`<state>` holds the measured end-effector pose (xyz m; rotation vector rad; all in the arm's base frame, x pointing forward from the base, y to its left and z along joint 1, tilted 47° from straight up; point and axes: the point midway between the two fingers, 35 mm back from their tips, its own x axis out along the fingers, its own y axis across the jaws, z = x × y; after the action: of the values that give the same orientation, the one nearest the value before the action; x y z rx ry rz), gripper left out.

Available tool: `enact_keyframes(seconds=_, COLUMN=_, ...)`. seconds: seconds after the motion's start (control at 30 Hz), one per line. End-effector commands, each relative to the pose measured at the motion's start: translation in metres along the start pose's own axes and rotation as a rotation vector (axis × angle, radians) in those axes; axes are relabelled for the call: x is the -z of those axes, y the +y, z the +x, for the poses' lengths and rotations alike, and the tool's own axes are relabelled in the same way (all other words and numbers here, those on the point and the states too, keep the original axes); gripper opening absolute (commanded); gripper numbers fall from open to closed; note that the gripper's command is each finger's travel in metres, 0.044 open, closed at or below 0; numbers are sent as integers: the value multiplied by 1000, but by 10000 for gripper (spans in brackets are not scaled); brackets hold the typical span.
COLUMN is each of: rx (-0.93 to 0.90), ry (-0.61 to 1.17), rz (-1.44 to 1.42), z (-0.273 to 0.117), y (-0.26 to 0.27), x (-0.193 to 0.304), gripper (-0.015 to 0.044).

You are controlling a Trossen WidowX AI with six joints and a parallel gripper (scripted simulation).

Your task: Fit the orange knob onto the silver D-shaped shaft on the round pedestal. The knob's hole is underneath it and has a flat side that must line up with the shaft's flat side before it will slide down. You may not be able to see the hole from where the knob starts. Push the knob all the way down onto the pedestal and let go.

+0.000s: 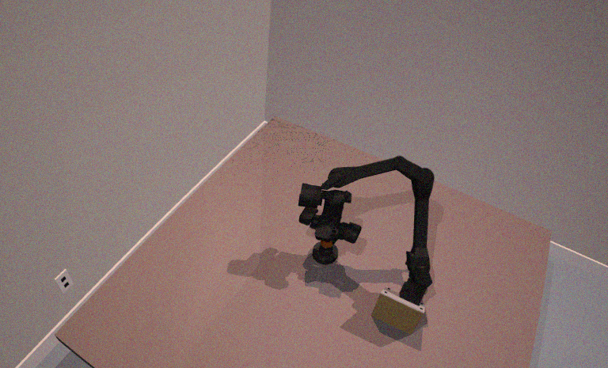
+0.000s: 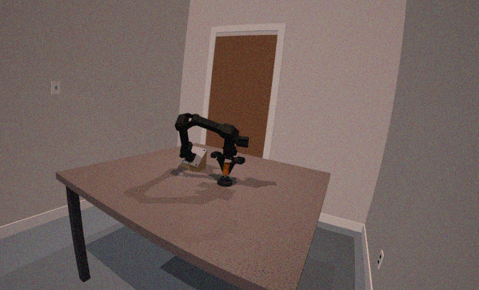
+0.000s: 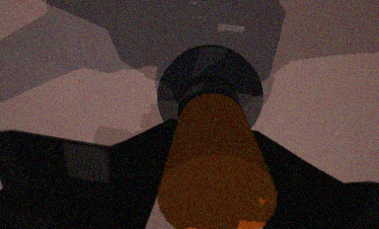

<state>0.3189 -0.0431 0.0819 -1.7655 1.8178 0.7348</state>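
Claw (image 1: 326,241) (image 2: 226,167) (image 3: 212,132) is clamped on the orange knob (image 1: 327,244) (image 2: 226,168) (image 3: 214,145), a plain, kinda tall round thing, upright over the dark round pedestal (image 1: 324,255) (image 2: 224,182) (image 3: 170,86). Looks dull brownish-orange up close, with brighter patches on top. Can't see its hole.

The knob (image 1: 326,244) (image 2: 226,168) (image 3: 217,160) was orange, browner in the wrist view, with bright orange flecks low in that frame. The pedestal (image 1: 324,254) (image 2: 224,182) (image 3: 170,86) and the arm (image 1: 421,212) (image 2: 211,124) were black. The tabletop (image 1: 201,278) (image 2: 176,216) (image 3: 326,101) was dusty pink-brown, speckled dark at the lower right of the exterior view. The door (image 2: 243,89), upper centre there, was plain reddish brown.
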Motion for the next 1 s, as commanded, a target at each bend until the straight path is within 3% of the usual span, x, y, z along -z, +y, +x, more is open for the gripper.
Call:
enact_keyframes(seconds=0.0, rx=8, ry=-2, rz=-7, z=-2, y=1, x=-1, gripper=0)
enact_keyframes(seconds=0.97, rx=8, ry=-2, rz=-7, z=0, y=1, x=-1, gripper=0)
